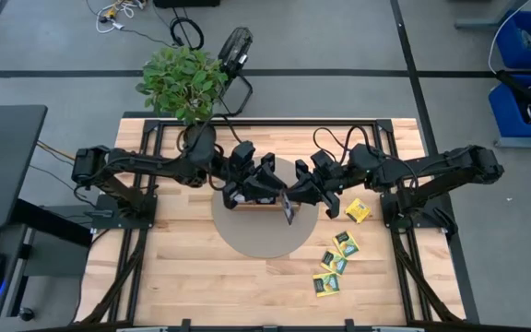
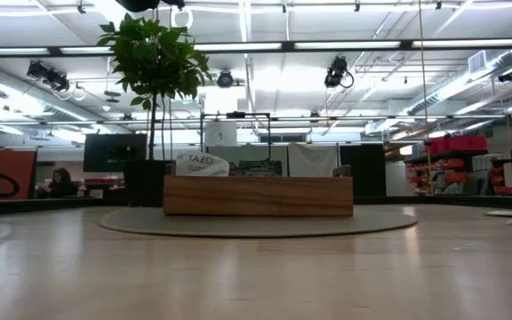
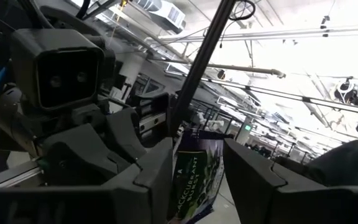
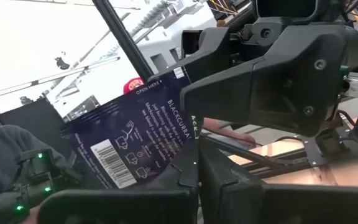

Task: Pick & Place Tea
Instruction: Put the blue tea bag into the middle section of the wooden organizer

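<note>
1. Dark blue tea packet (image 4: 138, 134): pinched at its lower edge between the pressed-together fingers of the right gripper (image 1: 295, 200), raised above the round grey mat (image 1: 247, 235) at table centre, print and barcode facing the right wrist camera.
2. Left gripper (image 1: 267, 189): directly opposite the right one, fingers (image 3: 148, 180) spread on either side of the same packet's far edge; contact cannot be confirmed.
3. Wooden tray (image 2: 258, 196): resting on the mat below both grippers, a white-faced packet (image 2: 201, 165) standing up out of its left end in the low view.
4. Yellow-green packets (image 1: 335, 263): three clustered flat on the table (image 1: 182, 277) just off the mat, on the right arm's side; a fourth (image 1: 357, 210) apart, near the right arm's base.
5. Potted plant (image 1: 182, 81): at the table's far edge.
</note>
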You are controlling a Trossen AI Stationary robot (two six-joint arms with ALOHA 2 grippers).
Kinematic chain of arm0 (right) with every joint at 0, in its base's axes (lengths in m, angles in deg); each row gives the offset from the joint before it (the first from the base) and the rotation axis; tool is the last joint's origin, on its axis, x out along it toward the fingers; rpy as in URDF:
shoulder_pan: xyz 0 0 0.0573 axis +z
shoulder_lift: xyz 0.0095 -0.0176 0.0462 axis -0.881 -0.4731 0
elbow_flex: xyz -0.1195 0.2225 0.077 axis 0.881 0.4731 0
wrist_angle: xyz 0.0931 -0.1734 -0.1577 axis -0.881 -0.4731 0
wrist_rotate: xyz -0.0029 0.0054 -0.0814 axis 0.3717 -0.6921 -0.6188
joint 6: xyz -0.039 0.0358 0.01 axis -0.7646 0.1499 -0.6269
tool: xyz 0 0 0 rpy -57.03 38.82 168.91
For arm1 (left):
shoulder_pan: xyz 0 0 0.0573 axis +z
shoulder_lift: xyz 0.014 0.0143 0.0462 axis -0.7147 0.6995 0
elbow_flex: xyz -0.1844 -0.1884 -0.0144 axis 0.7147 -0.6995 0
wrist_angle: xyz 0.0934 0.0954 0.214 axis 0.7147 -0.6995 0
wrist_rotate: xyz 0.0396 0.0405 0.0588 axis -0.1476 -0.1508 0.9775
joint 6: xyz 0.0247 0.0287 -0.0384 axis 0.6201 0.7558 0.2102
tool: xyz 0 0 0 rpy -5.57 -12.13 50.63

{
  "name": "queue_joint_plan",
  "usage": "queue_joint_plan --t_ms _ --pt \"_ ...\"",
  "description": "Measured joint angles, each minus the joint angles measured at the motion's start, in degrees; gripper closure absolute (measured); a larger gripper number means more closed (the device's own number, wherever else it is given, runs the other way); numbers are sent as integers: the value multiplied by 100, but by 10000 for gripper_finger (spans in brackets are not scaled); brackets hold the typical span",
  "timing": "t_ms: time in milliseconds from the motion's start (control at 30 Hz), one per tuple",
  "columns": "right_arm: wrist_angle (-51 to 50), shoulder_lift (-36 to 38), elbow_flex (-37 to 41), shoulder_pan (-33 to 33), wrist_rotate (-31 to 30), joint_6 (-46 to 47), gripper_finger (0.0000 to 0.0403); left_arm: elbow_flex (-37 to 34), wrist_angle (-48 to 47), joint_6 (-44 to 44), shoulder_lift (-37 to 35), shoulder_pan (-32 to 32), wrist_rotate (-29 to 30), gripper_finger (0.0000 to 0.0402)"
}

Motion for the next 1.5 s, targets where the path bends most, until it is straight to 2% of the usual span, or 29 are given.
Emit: queue_joint_plan --t_ms 267,533,700,933,1133,1500 --pt "-2 0 0 -2 0 90 403 0 -83 7 2 37 97 239" --pt "2 -18 -1 -2 0 214 403 0 -63 119 2 60 107 240" --pt "4 -120 -4 -1 5 248 403 2 145 466 2 -64 64 253" --pt "252 -273 -4 -4 33 275 403 2 -107 562 4 -63 44 281" --pt "439 -271 -4 -3 56 292 403 2 -365 453 4 11 -218 282" --pt "391 -269 -4 -24 61 365 403 2 -22 639 9 11 -218 302"
